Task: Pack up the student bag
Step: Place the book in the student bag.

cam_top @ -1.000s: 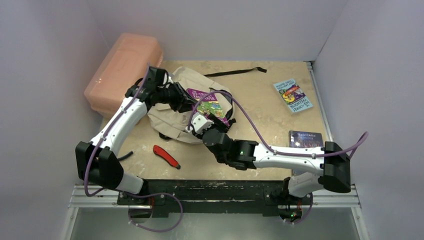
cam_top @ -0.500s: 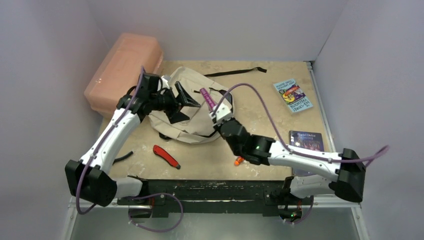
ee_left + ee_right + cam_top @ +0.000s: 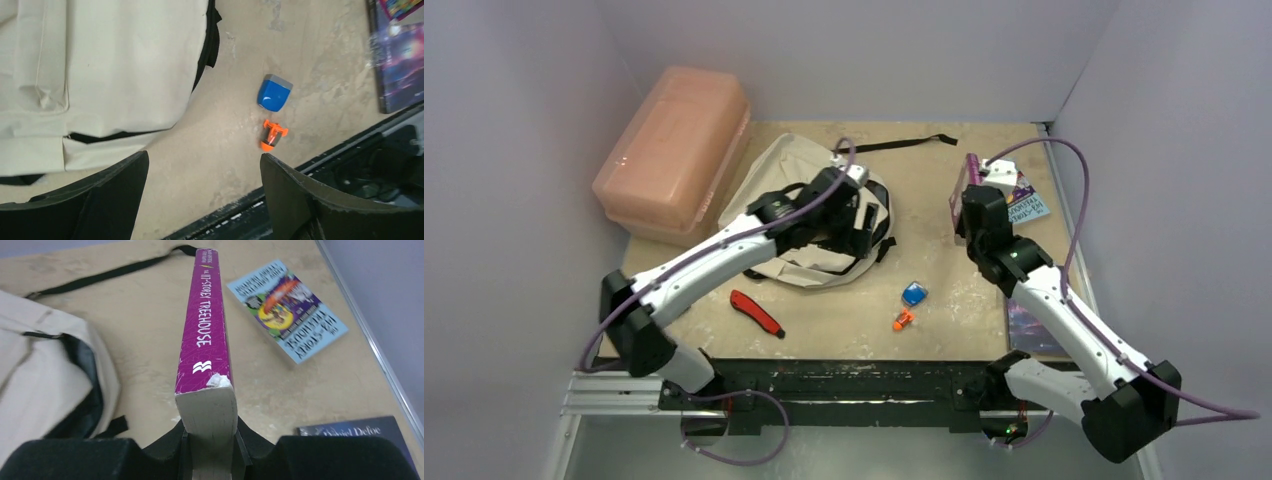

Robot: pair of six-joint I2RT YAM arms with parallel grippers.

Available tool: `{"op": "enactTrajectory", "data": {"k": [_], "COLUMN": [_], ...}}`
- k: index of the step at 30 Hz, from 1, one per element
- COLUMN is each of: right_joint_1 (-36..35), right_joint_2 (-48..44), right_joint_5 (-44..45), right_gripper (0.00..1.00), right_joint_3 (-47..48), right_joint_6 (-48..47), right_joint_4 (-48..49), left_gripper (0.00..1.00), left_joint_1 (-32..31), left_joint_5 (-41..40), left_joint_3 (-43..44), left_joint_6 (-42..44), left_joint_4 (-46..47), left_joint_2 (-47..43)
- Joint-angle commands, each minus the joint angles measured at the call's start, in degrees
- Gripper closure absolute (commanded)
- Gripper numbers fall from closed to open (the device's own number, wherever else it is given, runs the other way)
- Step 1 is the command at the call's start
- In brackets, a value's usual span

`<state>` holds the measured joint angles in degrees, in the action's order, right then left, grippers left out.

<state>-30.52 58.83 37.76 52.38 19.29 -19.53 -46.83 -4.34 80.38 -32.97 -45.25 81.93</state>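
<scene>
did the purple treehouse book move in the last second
Yes. The purple book went right, from over the student bag to beside the light-blue book, held in the right gripper.

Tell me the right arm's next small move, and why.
Probably keep holding the purple book clear of the student bag. The right gripper is shut on the book's end, spine up, off to the bag's right, so it is not yet packed. The left gripper is open by the bag.
</scene>
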Motion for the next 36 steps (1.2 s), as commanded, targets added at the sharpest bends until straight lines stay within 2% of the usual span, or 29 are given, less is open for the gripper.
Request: {"op": "enactTrajectory", "data": {"k": [1, 5, 7, 12, 14, 17, 22, 25, 28, 33, 36], "right_joint_1": [12.73, 15.47, 15.64, 15.90, 15.93, 15.93, 15.93, 15.98, 15.94, 16.46, 16.65], "right_joint_2": [-4.22, -4.87, -5.18, -5.84, -5.74, -5.96, -4.38, -3.38, -1.71, 1.60, 3.49], "right_joint_5": [-8.21, -16.28, -18.81, -21.41, -22.76, -25.40, -30.69, -35.98, -45.97, -62.93, -68.78], "right_gripper": [1.00, 1.00, 1.00, 1.00, 1.00, 1.00, 1.00, 1.00, 1.00, 1.00, 1.00], "right_joint_3": [-1.40, -4.12, -5.45, -6.61, -6.71, -7.03, -6.64, -5.64, -4.46, -5.04, -7.46], "right_joint_6": [4.97, 4.97, 7.87, 7.82, 7.38, 7.48, 8.18, 8.18, 12.02, 23.55, 30.77], "right_joint_4": [0.08, 1.69, 2.72, 3.69, 3.86, 4.38, 3.75, 3.98, 5.34, 12.85, 20.57], "left_gripper": [0.19, 0.18, 0.18, 0.18, 0.22, 0.35, 0.76, 0.91, 1.00, 1.00, 1.00], "left_joint_1": [-3.88, -5.20, -5.21, -5.20, -5.12, -4.68, -2.28, -1.19, -0.36, 0.95, 1.35], "left_joint_5": [-10.92, -16.42, -18.10, -21.40, -24.14, -28.65, -30.45, -28.72, -26.22, -24.56, -24.93], "left_joint_3": [10.24, 16.55, 21.14, 30.20, 32.63, 35.62, 34.94, 32.77, 32.30, 34.63, 34.94], "left_joint_6": [9.00, 12.90, 13.82, 14.21, 14.51, 14.34, 12.37, 12.91, 13.46, 13.69, 14.49], "left_joint_4": [-6.21, -5.59, -7.35, -10.73, -11.92, -14.73, -16.39, -13.91, -12.95, -14.95, -15.49], "left_joint_2": [12.62, 22.81, 28.37, 37.96, 40.90, 43.53, 39.71, 33.53, 28.45, 24.71, 23.23]}}
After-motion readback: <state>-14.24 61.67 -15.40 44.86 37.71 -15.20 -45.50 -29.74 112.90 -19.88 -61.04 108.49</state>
